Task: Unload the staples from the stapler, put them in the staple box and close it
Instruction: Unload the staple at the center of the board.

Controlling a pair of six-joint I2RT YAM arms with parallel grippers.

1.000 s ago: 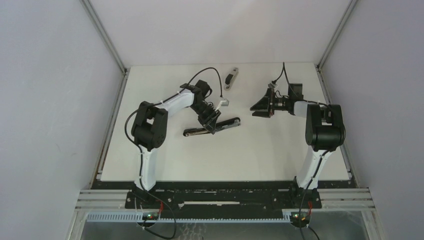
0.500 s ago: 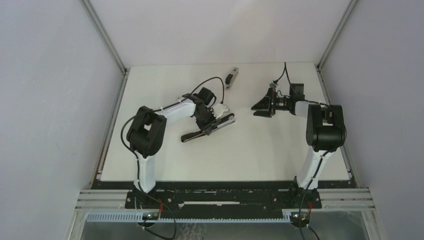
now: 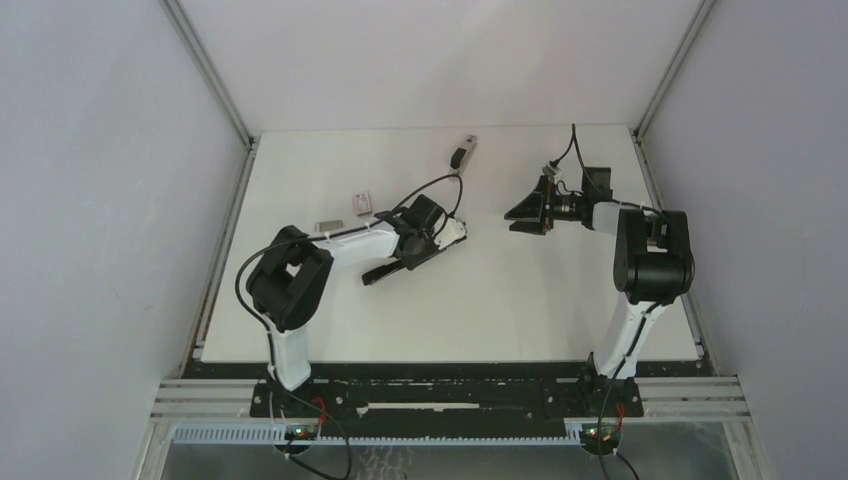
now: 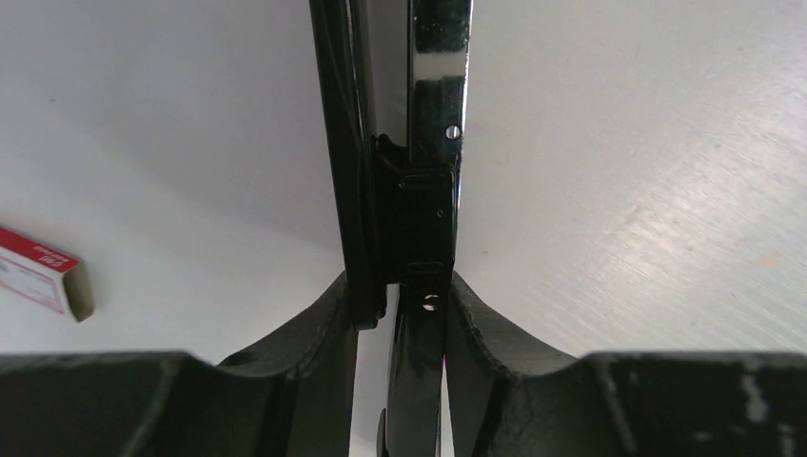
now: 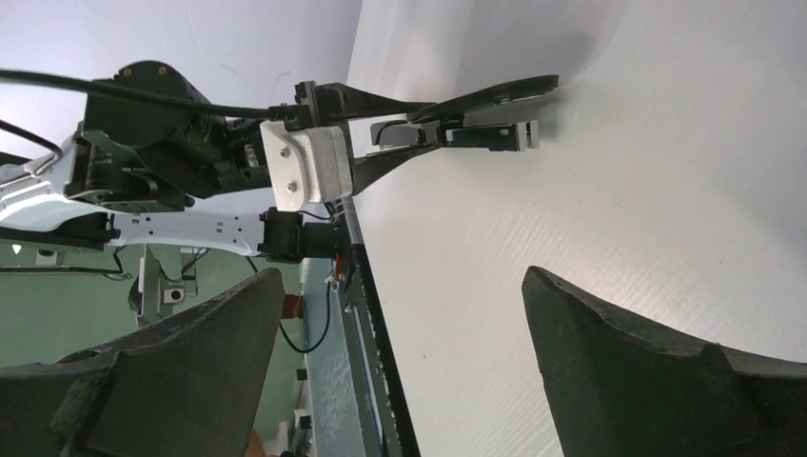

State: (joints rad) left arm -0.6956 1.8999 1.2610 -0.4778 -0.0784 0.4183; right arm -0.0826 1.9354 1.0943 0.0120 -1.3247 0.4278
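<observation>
The black stapler (image 3: 383, 269) lies slanted on the white table, left of centre, with my left gripper (image 3: 432, 240) shut on its middle. In the left wrist view, its black body and chrome rail (image 4: 437, 86) run upward from between my left gripper (image 4: 400, 286) fingers. A short grey strip, apparently the staples (image 3: 328, 224), lies on the table behind that arm. My right gripper (image 3: 513, 212) hovers open at the right rear, holding nothing. Its wrist view looks between the spread fingers of the right gripper (image 5: 404, 276) toward the stapler (image 5: 476, 129).
A small pink-and-white box (image 3: 362, 201) (image 4: 43, 279) sits behind the left forearm. A grey and black oblong tool (image 3: 462, 152) lies near the table's back edge. Frame posts stand at the back corners.
The left arm has swung leftward and lower, turning the held stapler to a steeper slant and uncovering the box and the grey strip. The right gripper has hardly moved.
</observation>
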